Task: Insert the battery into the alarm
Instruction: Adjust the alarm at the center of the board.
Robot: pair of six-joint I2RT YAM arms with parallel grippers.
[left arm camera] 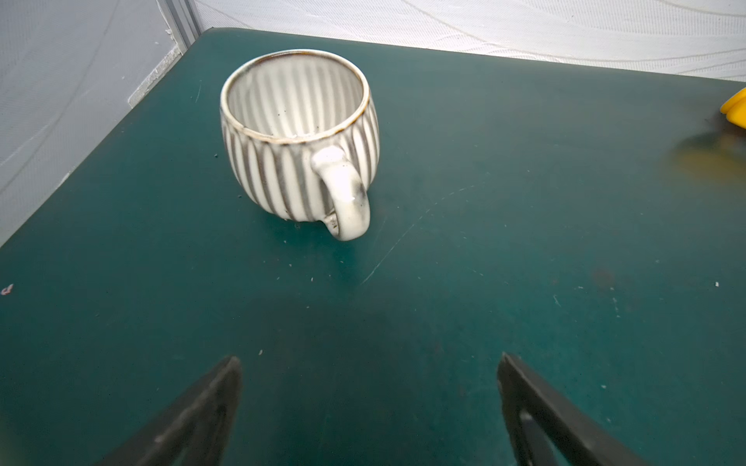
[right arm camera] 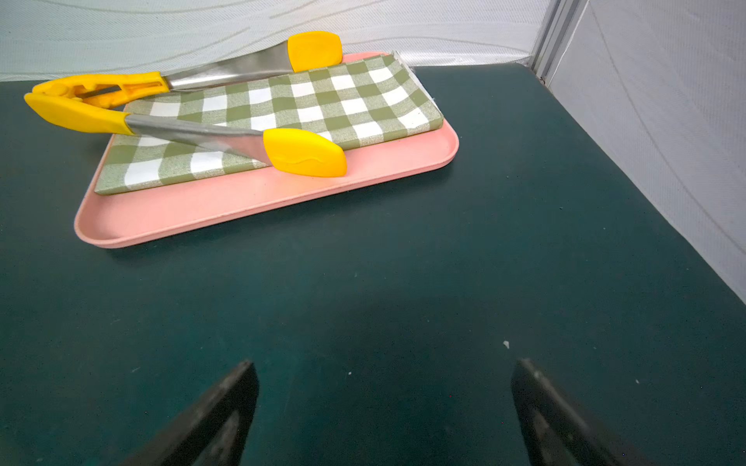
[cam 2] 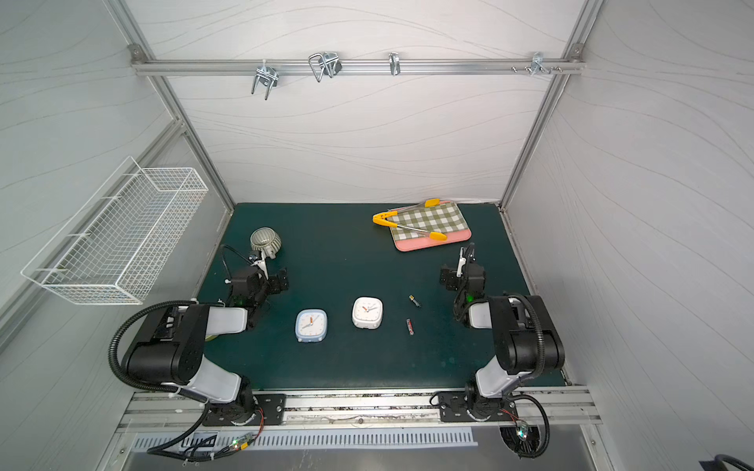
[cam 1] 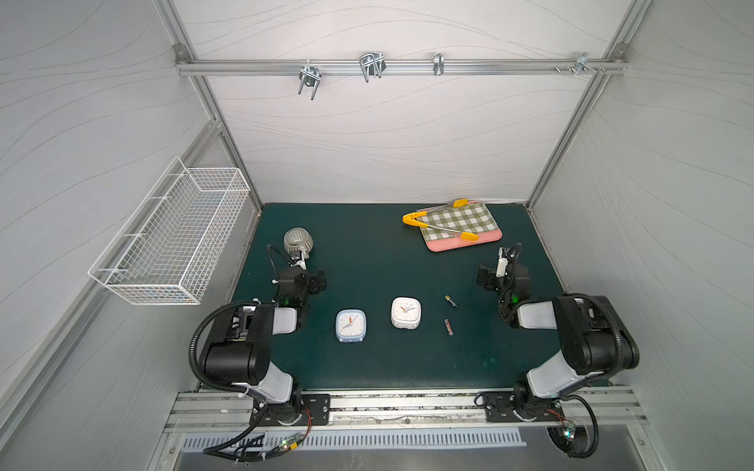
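1. left gripper (left arm camera: pixel 369 359): jaws spread wide, nothing btwn them, over bare mat facing the mug. right gripper (right arm camera: pixel 385 363): same, wide apart and empty, facing the tray.
2. dark green matted bench (cam 1: pixel 367 253): carries items 4–8.
3. white wire basket (cam 1: pixel 171 240): on the left wall, off the bench. Not needed.
4. pink rectangular plastic tray (cam 1: pixel 465 244): far right of the bench. Holds 5 and 6.
5. folded green-and-white checked cloth (cam 1: pixel 457 218): lies on the tray.
6. yellow-handled steel tongs (cam 1: pixel 413 220): sprung apart, across the cloth.
7. striped grey-and-cream ceramic mug (left arm camera: pixel 298 141): upright, far left, handle toward the left gripper.
8. pale blue square alarm clock (cam 1: pixel 350 325) and white square alarm clock (cam 1: pixel 406 312): near bench centre, side by side but apart, both dial-up. Battery bay not visible, prob. on the back.
9. black-and-gold battery (cam 1: pixel 451 301) and red-and-silver battery (cam 1: pixel 448 326): flat on the mat just right of the white clock, apart from each other, nearer the right gripper.

Handling note (judgement): task not begun. The right gripper is best placed for a battery. Come in low and pinch across the barrel at mid-length, since it may roll. The left gripper should turn a clock dial-down to expose the bay. Check polarity before pressing in. Which clock is meant: can't tell.
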